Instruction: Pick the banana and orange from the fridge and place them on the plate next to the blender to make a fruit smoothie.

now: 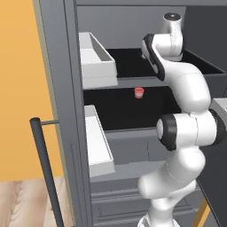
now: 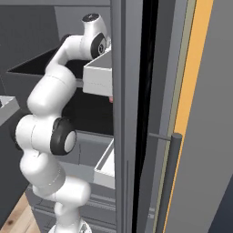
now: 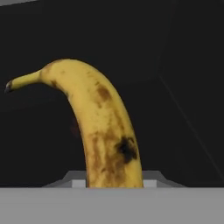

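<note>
Hand view, close up: curved yellow banana with brown freckles and one dark bruise (image 3: 103, 131), rising from the bottom edge right in front of the camera, thin stem end bending off toward the upper left, set against the black interior of the tall dark grey fridge (image 3: 183, 65). Finger tips showing at the bottom band, one on each side of the fruit, pinching the banana. Left base view: tall dark grey fridge (image 1: 66, 88) standing open, white jointed robot arm (image 1: 186, 128) climbing from the lower right and reaching into the upper black shelf, wrist bent inward and hand out of sight inside the fridge. Small red-and-white cup (image 1: 139, 92) standing on the middle black shelf, below the arm's wrist and well inside the fridge. Two light grey door bins (image 1: 95, 60) on the inside of the fridge door, one above the other, with a long black bar handle (image 1: 44, 168) slanting down the outer face of the door. Right base view: same arm (image 2: 48, 132) left of the fridge door edge, reaching in beside the upper bin (image 2: 98, 75).
</note>
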